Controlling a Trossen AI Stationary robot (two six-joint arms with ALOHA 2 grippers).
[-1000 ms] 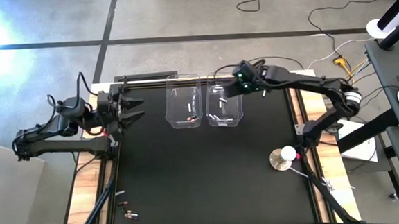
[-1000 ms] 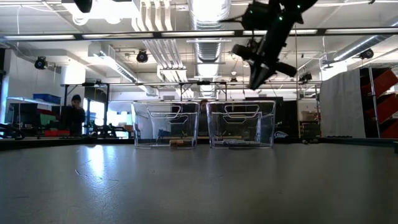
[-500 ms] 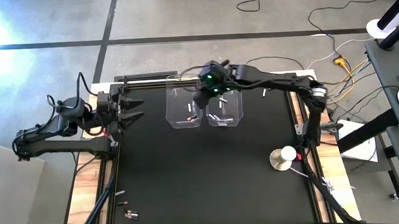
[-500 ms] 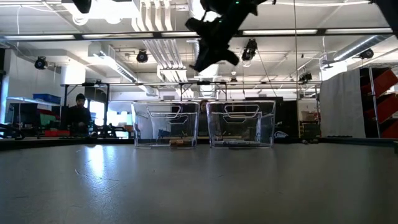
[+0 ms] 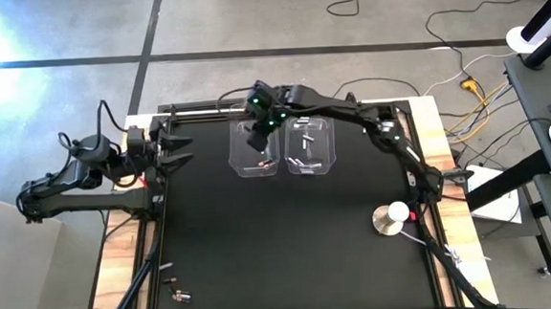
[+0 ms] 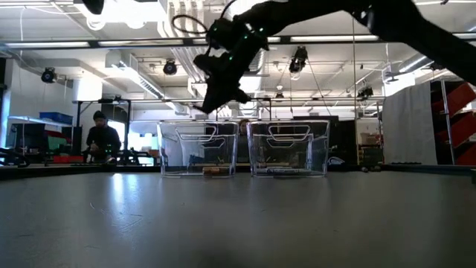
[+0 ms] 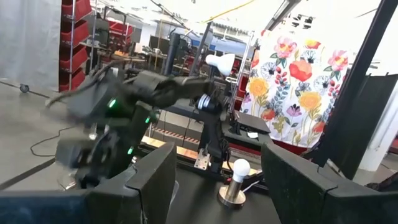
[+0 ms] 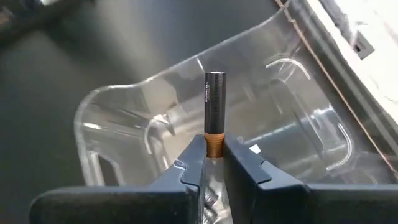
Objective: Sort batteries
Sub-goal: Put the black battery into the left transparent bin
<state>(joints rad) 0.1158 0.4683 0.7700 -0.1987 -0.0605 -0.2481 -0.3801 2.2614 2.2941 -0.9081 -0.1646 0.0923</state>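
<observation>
Batteries first: one dark, copper-ended cylindrical cell stands clamped by its copper end in our right gripper, long axis pointing forward, above the left clear plastic bin. Our left gripper, fingers spread, waits at the table's left edge.

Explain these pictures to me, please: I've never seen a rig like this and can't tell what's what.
Two dark robot arms work at a black table. One picture looks straight down, one looks level across the table, and one comes from each wrist. The right gripper is shut on a black-and-copper battery, above the left clear bin. A second clear bin stands beside it. The left gripper waits open at the table's left edge. A white light bulb on a round metal base sits near the right edge, and a few loose batteries lie at the near left corner.
</observation>
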